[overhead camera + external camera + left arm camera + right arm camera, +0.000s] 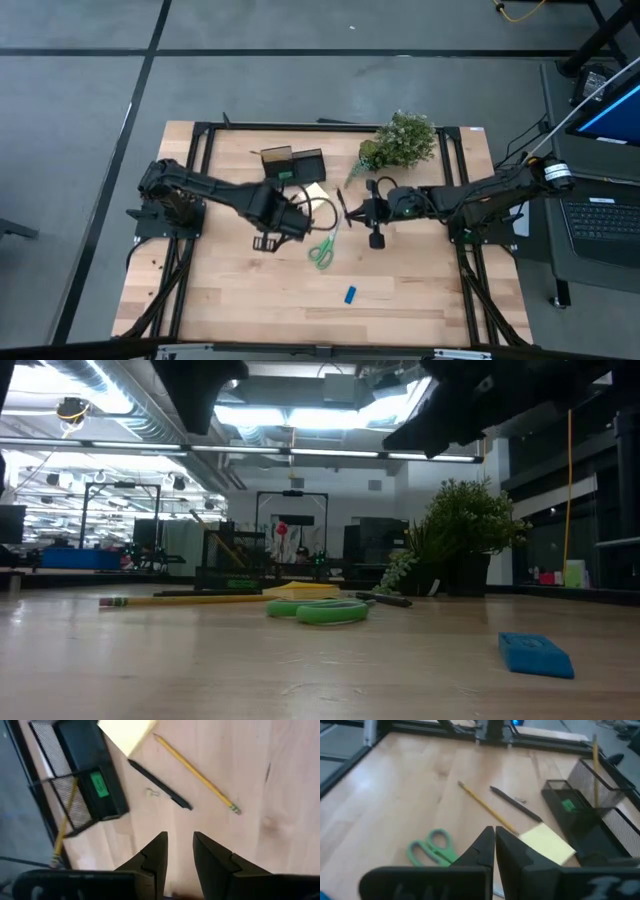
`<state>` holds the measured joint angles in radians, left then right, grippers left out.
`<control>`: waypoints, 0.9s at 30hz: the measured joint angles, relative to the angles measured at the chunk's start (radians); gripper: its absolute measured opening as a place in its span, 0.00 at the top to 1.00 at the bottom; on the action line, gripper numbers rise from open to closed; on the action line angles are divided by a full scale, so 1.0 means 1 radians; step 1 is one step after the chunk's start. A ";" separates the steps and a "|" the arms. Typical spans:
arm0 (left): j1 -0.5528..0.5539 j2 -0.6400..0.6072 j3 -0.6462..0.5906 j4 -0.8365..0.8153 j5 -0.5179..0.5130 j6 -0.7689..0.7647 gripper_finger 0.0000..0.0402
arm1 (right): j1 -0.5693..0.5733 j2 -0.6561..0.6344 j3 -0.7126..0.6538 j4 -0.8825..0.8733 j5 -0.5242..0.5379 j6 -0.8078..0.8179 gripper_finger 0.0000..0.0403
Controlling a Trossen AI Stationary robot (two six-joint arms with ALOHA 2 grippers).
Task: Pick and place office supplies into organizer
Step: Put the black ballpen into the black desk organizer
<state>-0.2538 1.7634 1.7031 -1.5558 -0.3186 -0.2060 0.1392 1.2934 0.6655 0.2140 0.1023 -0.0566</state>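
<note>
The left gripper (pixel 179 851), jaws slightly parted and empty, hovers just short of the pen (pixel 160 785), which lies slantwise ahead of it; the right gripper (pixel 494 840) is shut.

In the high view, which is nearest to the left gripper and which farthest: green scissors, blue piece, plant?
From the left gripper:
1. Green scissors, just beside it, toward the table's front.
2. Blue piece, farther toward the front edge.
3. Plant, at the far back right.
</note>
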 joint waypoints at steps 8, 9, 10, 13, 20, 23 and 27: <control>-0.080 -0.035 -0.117 0.215 -0.001 -0.069 0.79 | 0.072 0.000 0.000 0.001 0.000 0.002 0.95; -0.090 -0.048 -0.136 0.246 -0.001 -0.071 0.79 | 0.082 0.000 0.000 -0.001 -0.001 0.005 0.95; -0.099 -0.062 -0.155 0.269 -0.002 -0.078 0.79 | 0.091 0.000 0.000 -0.001 0.000 0.010 0.95; -0.125 -0.117 -0.219 0.344 -0.031 -0.118 0.79 | 0.115 0.000 0.000 -0.002 -0.001 0.032 0.95; -0.153 -0.265 -0.445 0.576 -0.059 -0.148 0.79 | 0.145 0.000 0.000 -0.006 0.000 0.058 0.95; -0.153 -0.316 -0.540 0.661 -0.060 -0.143 0.79 | 0.147 0.000 0.000 -0.006 0.001 0.080 0.95; -0.140 -0.366 -0.646 0.752 -0.061 -0.133 0.79 | 0.147 0.000 0.000 -0.009 0.001 0.082 0.95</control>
<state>-0.3938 1.3972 1.0573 -0.8038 -0.3797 -0.3393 0.2859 1.2934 0.6655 0.2054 0.1036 0.0254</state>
